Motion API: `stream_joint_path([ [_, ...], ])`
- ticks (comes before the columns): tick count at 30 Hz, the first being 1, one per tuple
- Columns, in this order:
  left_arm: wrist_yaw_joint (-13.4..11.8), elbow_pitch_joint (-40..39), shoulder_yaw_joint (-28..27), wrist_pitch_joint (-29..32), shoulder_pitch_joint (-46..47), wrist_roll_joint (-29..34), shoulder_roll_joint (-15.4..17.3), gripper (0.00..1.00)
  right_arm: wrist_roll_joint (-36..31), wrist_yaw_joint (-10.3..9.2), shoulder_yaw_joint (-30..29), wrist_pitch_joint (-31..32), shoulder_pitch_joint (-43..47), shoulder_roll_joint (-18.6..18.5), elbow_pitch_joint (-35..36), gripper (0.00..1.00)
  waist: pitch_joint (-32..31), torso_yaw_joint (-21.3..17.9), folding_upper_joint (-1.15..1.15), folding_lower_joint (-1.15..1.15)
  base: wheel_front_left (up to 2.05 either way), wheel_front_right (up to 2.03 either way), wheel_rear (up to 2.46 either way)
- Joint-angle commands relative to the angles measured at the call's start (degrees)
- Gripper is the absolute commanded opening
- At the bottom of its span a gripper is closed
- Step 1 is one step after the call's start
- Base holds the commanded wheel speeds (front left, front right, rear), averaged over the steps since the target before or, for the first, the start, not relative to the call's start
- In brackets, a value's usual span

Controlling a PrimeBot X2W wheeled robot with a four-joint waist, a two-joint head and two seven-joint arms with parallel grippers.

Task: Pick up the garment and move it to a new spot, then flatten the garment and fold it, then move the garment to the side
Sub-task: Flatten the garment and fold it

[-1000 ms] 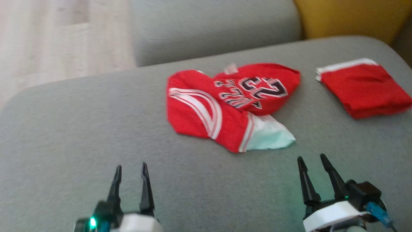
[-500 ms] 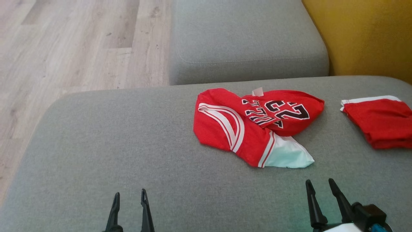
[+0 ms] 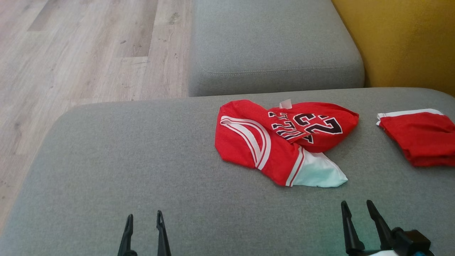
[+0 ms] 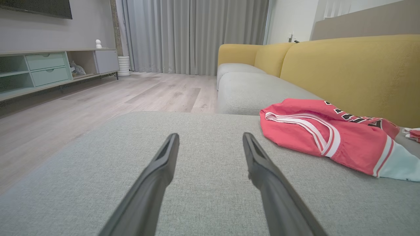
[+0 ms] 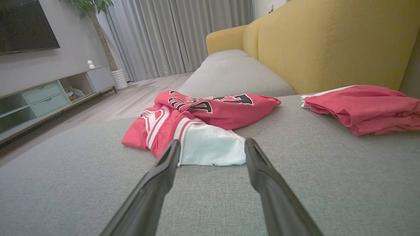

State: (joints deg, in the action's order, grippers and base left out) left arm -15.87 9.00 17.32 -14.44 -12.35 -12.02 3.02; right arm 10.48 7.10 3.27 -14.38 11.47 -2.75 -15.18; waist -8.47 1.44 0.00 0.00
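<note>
While the garment (image 3: 245, 149) lies crumpled on the cushion (image 3: 124, 160), left gripper (image 3: 145, 213) and right gripper (image 3: 356, 202) hover spread wide, empty.

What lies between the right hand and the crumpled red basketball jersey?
Bare grey fabric sofa cushion, nothing else, between the right hand and the crumpled red basketball jersey; seen in the head view.

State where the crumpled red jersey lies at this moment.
In the head view the crumpled red jersey lies right of centre on the grey seat cushion, left of the folded red garment and ahead of the open right gripper.
</note>
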Motion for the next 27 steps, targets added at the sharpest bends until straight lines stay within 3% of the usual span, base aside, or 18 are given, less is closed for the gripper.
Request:
stream_joint_path([
  [1, 0.14, -1.52, -1.3, -0.55, 1.51, 0.58, -0.13, 1.0, -0.65, 0.39, 1.24, -0.62, -1.95, -0.35, 1.93, 1.0, 0.03, -0.05, 0.0, 0.0, 0.0, 0.0, 0.0],
  [18, 0.94, -0.67, 0.19, -0.56, 1.65, 1.41, -0.14, 1.0, -1.24, 0.39, 1.27, -0.62, -2.13, -0.2, 2.08, 1.0, 0.54, -0.14, 0.0, 0.0, 0.0, 0.0, 0.0],
  [22, 2.66, 0.41, 2.42, -0.56, 3.2, 0.86, -0.14, 1.0, -1.32, 0.39, 2.56, -0.62, -2.99, -0.57, 2.42, 1.0, 1.77, -2.19, 0.0, 0.0, 0.0, 0.0, 0.0],
  [27, 6.53, 5.11, 7.75, -0.56, 9.73, -5.91, -0.14, 1.0, -1.54, 0.39, 4.43, -0.62, -4.95, -1.41, 3.5, 1.0, 4.82, -7.16, 0.0, 0.0, 0.0, 0.0, 0.0],
])
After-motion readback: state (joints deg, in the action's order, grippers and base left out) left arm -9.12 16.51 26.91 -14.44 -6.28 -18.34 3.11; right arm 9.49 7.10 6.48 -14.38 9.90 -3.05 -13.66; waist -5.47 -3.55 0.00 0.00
